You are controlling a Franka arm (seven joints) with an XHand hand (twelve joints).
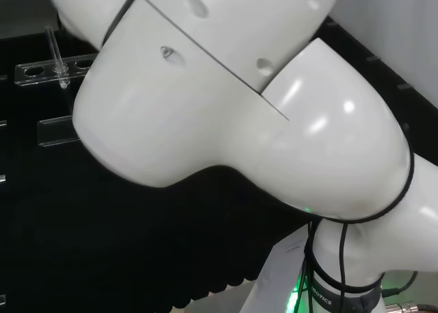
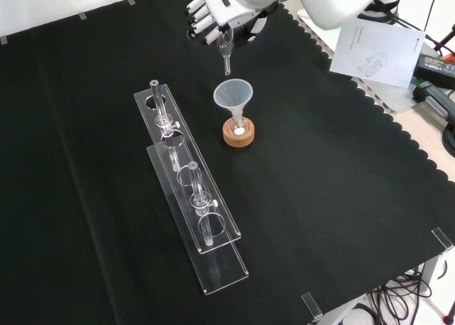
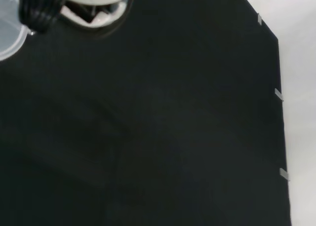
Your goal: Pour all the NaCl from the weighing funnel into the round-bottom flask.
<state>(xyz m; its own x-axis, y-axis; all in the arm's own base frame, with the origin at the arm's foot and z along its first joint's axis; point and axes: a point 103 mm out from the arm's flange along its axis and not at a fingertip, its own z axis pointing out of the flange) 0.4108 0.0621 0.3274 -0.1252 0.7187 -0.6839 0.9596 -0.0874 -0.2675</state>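
Observation:
In the front view the hand (image 2: 213, 13) hangs at the top of the cloth, its fingers curled round a clear weighing funnel (image 2: 225, 53) whose narrow stem points down. Just below the stem's tip stands a translucent plastic funnel (image 2: 233, 94) set in the neck of a small round-bottom flask (image 2: 239, 126) on a cork ring (image 2: 238, 136). A little white shows inside the flask. In the wrist view a dark and white part of the hand (image 3: 42, 11) and the rim of the funnel in the flask show over black cloth.
A clear two-level rack with two glass tubes lies to the left of the flask in the front view; the rack (image 1: 41, 71) also shows in the head view beside the white arm link (image 1: 226, 101). Paper (image 2: 373, 51) and cables lie beyond the cloth's scalloped edge.

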